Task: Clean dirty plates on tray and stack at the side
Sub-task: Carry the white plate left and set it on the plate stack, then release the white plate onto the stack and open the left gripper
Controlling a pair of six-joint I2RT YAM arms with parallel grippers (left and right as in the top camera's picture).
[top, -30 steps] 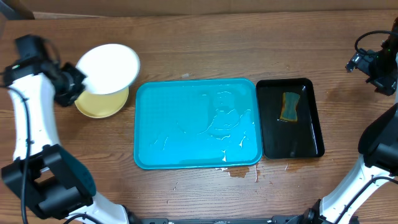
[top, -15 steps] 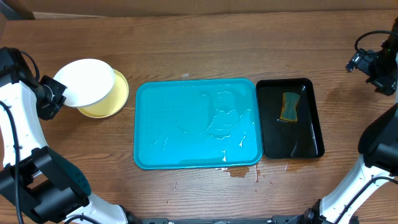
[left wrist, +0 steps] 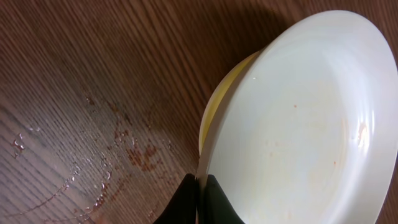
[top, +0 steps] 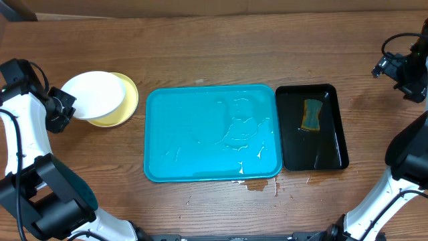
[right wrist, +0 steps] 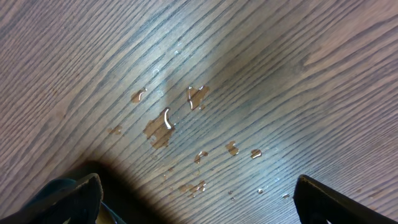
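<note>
My left gripper [left wrist: 199, 198] is clamped tight on the rim of the white plate [left wrist: 298, 124], with faint orange specks showing inside it. The plate lies over the yellow-green plate [left wrist: 212, 112], offset toward the table's left edge. The yellow-green one sits on the wet wooden table [left wrist: 74, 93], left of the turquoise tray [top: 200, 154], which glistens with water. Beyond it there's a black tray [top: 331, 157] with a sponge [top: 311, 115]. Farthest off, my right gripper [right wrist: 196, 196] hangs spread wide above droplets.

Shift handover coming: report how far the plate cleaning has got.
Done: the turquoise tray holds no plates, and the sponge lies in the black tray. In hand: the left gripper pinches the rim of the white plate over the yellow plate beside the tray. Left: release it onto that plate.
</note>
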